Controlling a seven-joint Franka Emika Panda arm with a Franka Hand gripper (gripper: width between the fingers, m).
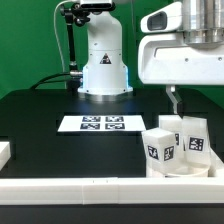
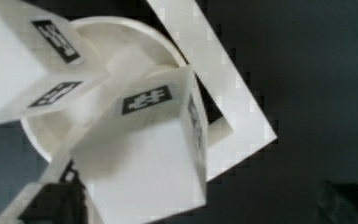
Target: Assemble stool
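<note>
The stool's round white seat (image 2: pixel 91 60) lies at the exterior view's right, against the front corner of the border rails. Three blocky white legs with black-and-white tags rise from it: one (image 1: pixel 159 149) in front, one (image 1: pixel 193 137) to the right, one (image 1: pixel 170 126) behind. From the wrist, the nearest leg (image 2: pixel 144 150) runs down between my fingers, with the other two (image 2: pixel 19 55) (image 2: pixel 51 110) beside it. My gripper (image 1: pixel 176 102) (image 2: pixel 194 208) hangs open just above the legs and holds nothing. Two dark fingers show at the frame's edge.
The marker board (image 1: pixel 100 123) lies in the middle of the black table, in front of the arm's base (image 1: pixel 104 70). A long white border rail (image 1: pixel 100 189) runs along the front edge. Another rail (image 2: pixel 229 85) passes beside the seat. A short white piece (image 1: pixel 5 152) sits at the left.
</note>
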